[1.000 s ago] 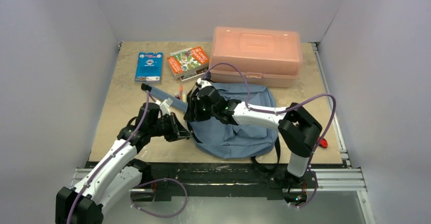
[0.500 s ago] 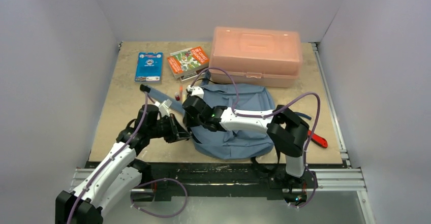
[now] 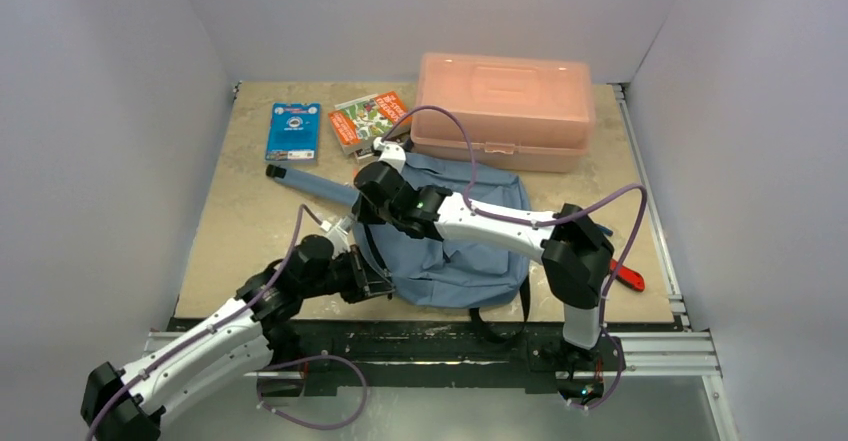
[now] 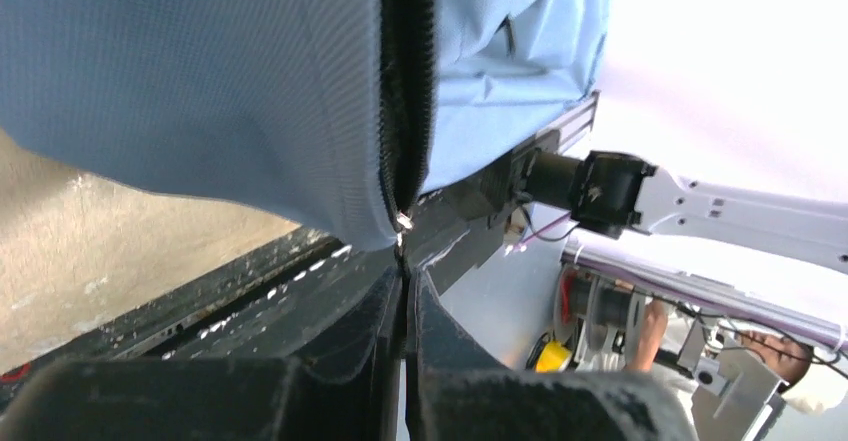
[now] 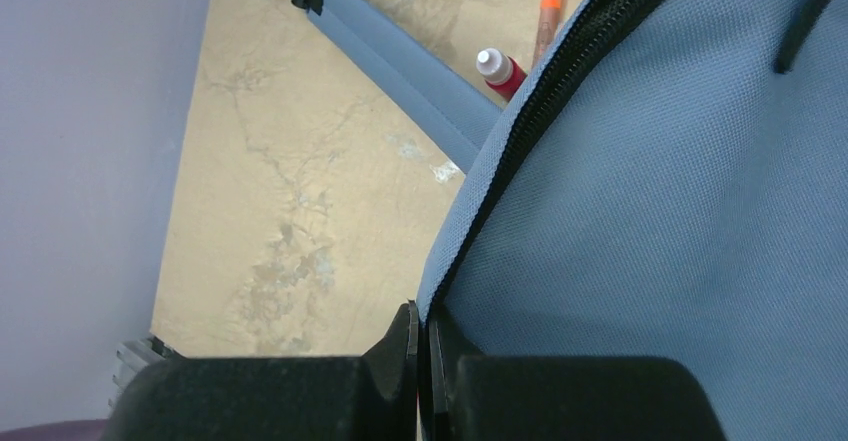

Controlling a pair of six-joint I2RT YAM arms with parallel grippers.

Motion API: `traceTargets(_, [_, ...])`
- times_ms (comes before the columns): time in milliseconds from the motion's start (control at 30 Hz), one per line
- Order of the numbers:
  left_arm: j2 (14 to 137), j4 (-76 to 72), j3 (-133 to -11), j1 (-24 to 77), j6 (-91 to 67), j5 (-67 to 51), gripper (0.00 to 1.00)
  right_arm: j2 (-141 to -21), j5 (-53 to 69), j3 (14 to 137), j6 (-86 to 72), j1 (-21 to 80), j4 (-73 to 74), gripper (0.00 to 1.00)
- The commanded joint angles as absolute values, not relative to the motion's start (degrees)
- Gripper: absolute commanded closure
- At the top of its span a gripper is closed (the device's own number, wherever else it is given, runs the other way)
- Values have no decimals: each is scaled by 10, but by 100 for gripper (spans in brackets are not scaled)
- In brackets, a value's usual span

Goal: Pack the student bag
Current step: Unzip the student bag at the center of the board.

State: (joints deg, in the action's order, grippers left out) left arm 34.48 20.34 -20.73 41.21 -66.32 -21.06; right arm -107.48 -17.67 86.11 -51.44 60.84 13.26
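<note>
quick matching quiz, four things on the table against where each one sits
Things:
1. student bag
2. pink box
3. blue packet
4. small red item

Places:
a. far left part of the table
b. right edge, near side
c. middle, between the two arms
d. far right, along the back edge

Pairs: 1-c, 2-d, 3-a, 4-b

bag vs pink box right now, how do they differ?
Material: the student bag is soft blue-grey fabric, while the pink box is rigid salmon plastic.
Pose: the student bag lies slumped mid-table, and the pink box sits square at the far edge.
Contact: the left gripper and right gripper pinch the student bag at its zipper edge, but nothing touches the pink box.
Shared: both rest on the table.
</note>
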Motion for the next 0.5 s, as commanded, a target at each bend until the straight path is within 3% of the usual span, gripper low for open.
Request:
traceTargets(0, [397, 140, -166, 486, -745, -181, 100, -1043, -239, 891, -523, 599, 77, 100])
traceTargets(233, [515, 52, -219, 536, -760, -178, 100, -1017, -221, 825, -510, 594, 37, 100])
traceTargets(467, [555, -103, -136, 589, -897, -141, 100, -1022, -187, 867, -492, 578, 49, 100])
